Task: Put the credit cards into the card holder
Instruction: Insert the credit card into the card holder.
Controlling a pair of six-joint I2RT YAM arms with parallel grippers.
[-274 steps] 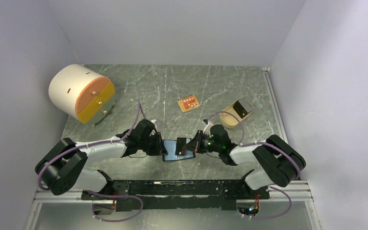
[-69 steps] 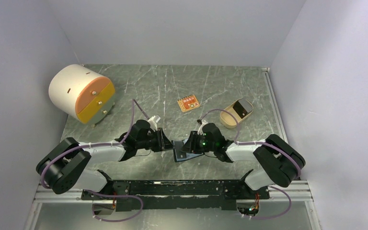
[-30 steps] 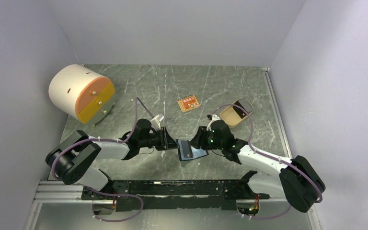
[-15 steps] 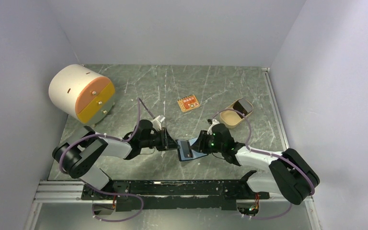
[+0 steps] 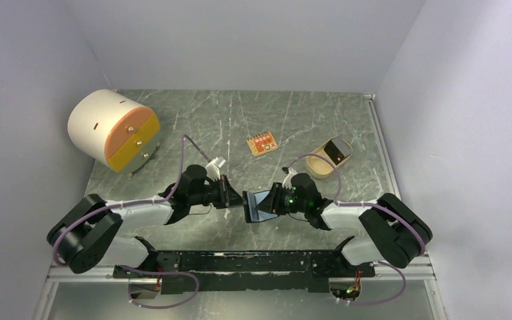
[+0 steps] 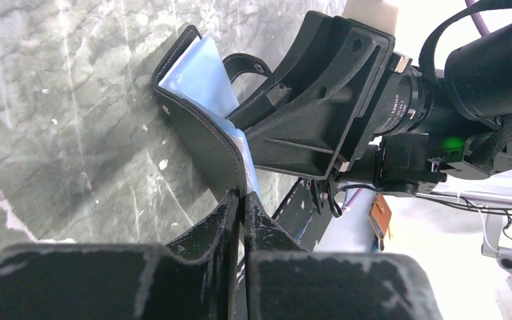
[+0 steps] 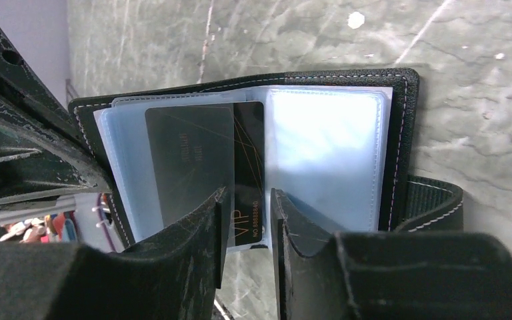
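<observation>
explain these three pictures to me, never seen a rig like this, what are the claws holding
This is a robot with two arms bolted at the near edge of a grey marbled table. The wide picture comes from a fixed camera above. The other two come from a camera on each wrist, looking along its own fingers. The left gripper, a two-finger claw, is pinched shut on the cover of a small black folding wallet with bluish glossy pockets. The right gripper has a finger either side of a dark grey card marked VIP; whether they squeeze it is unclear. That card sits partly in a pocket. Further back lie a white drum with orange and yellow drawers, a small orange board and a tan oval tray.
</observation>
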